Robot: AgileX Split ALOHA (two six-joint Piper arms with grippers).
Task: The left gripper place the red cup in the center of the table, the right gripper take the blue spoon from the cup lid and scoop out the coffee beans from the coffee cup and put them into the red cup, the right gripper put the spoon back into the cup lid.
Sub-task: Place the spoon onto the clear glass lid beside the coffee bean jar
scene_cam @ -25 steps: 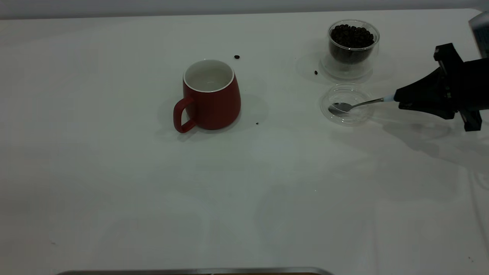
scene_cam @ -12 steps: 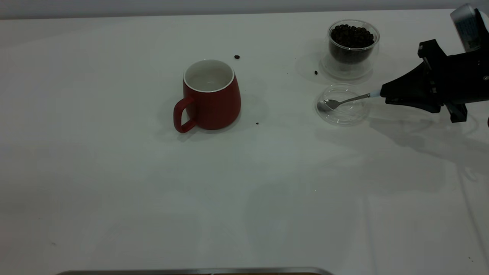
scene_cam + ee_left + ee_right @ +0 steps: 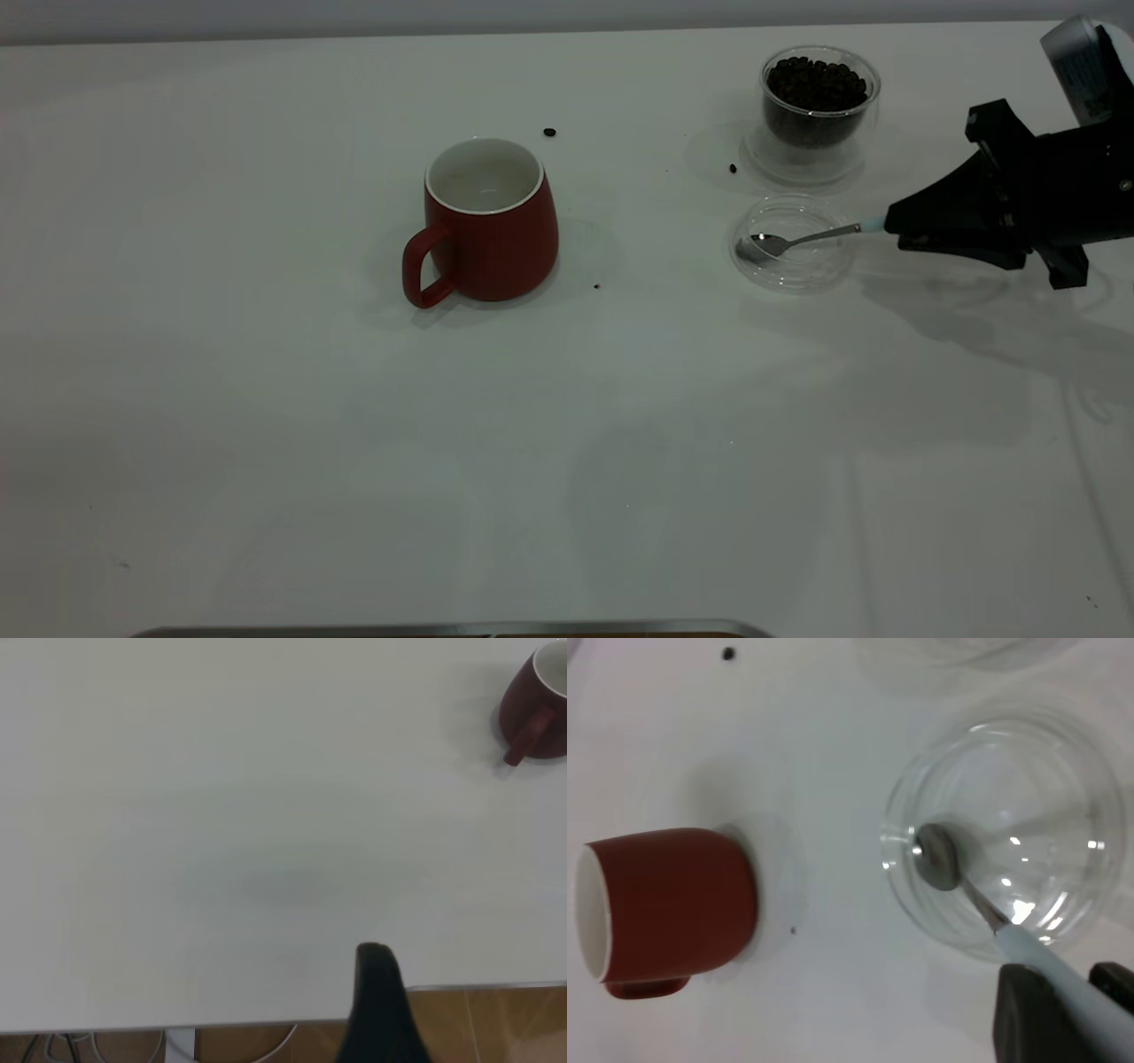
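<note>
Blue-handled spoon (image 3: 811,237) is being let go by the right tool (image 3: 897,227) — its bowl over the clear cup lid (image 3: 791,266) just ahead. Beyond the lid stands the coffee cup (image 3: 819,106); the red cup (image 3: 487,221) sits mid-worktop (image 3: 266,399), well apart.

We saw a plain test bench rather than a home: a bare white table (image 3: 567,425) against a blank wall (image 3: 532,13), loose cables (image 3: 62,1047) hanging below its edge over a tan floor (image 3: 496,1028).

The right pincer (image 3: 895,223) is matte black and wedge-shaped, with a silver-grey labelled housing (image 3: 1076,62) behind.
</note>
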